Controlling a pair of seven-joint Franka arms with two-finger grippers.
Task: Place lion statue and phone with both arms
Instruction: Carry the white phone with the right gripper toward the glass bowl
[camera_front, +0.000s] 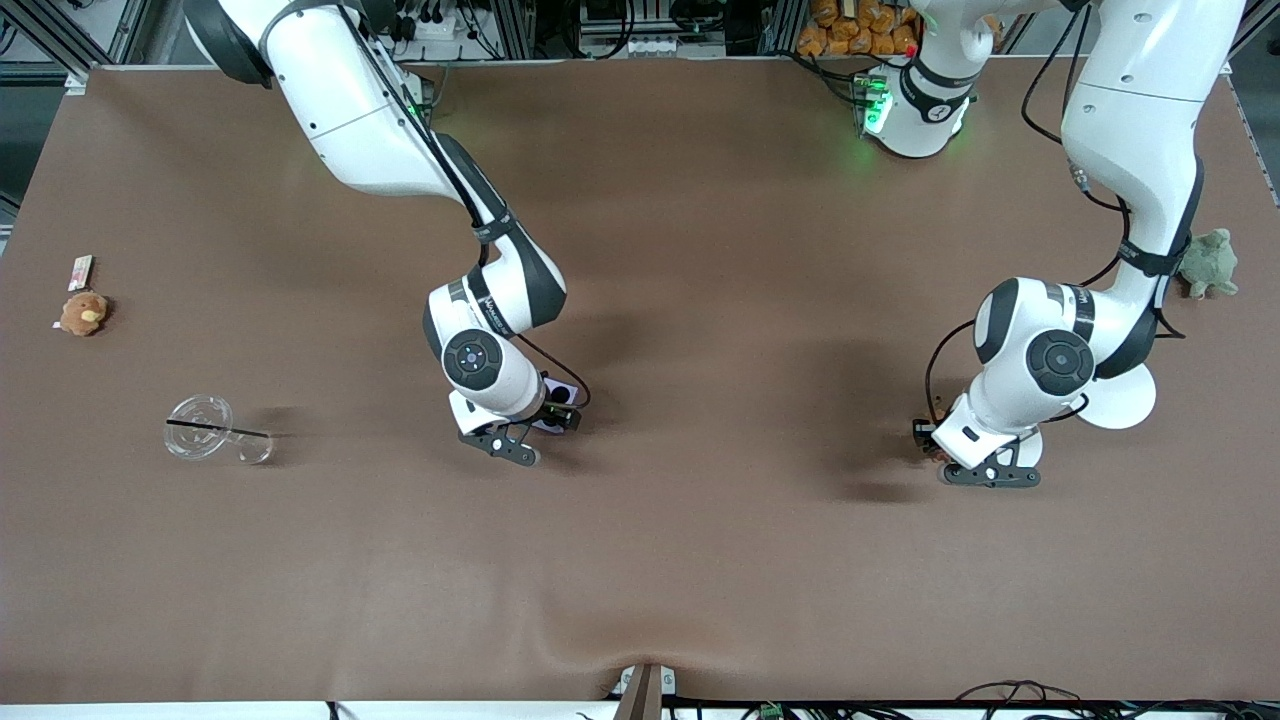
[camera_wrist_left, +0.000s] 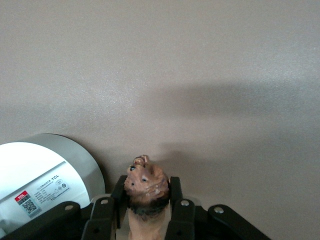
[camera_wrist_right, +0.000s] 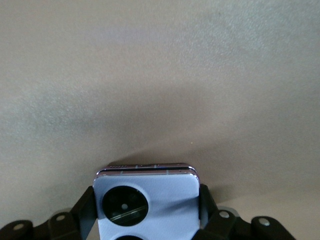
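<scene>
brown plush (camera_front: 84, 313), green plush (camera_front: 1209, 263), clear lid (camera_front: 200, 427)

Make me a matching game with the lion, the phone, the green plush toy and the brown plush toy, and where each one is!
Things:
1. lion statue
2. phone
3. green plush toy
4. brown plush toy

Places:
A. on the table at the right arm's end, by the edge
B. held in the left claw
C. on the table at the left arm's end, by the edge
D. held in the right claw

Pairs: 1-B, 2-D, 3-C, 4-A
</scene>
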